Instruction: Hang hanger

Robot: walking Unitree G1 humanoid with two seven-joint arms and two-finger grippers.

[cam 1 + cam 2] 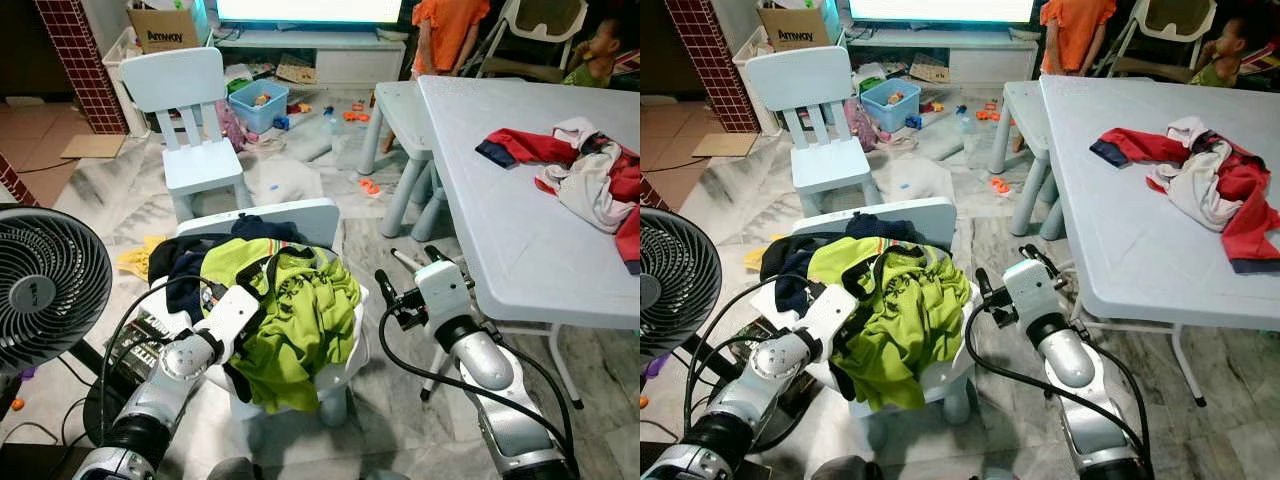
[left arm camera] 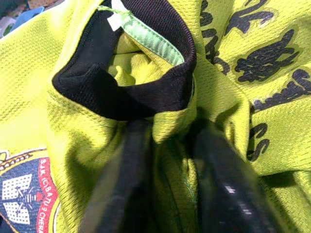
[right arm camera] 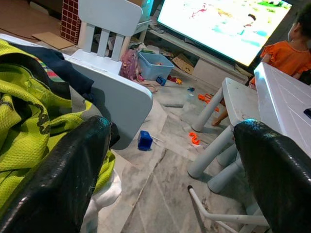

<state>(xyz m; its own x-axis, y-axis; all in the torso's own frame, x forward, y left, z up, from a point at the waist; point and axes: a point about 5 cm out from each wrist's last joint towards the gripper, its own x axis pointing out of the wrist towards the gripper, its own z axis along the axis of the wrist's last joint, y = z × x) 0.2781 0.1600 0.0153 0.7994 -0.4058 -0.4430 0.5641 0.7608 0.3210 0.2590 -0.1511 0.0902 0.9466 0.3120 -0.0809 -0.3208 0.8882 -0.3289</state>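
Note:
A yellow-green jersey (image 1: 300, 310) with a black collar (image 2: 121, 92) lies heaped on a small white chair (image 1: 320, 215), over a dark navy garment (image 1: 185, 270). My left gripper (image 2: 167, 133) is buried in the heap, shut on a fold of the jersey just below the collar. My right gripper (image 1: 408, 265) hovers open to the right of the chair, between it and the table, with nothing between its fingers (image 3: 63, 179). No hanger can be made out.
A pale blue table (image 1: 520, 220) at the right carries red and white clothes (image 1: 590, 175). A black fan (image 1: 45, 285) stands at the left. Behind are a second small chair (image 1: 195, 120), a stool (image 1: 400, 110), scattered toys and two people (image 1: 448, 30).

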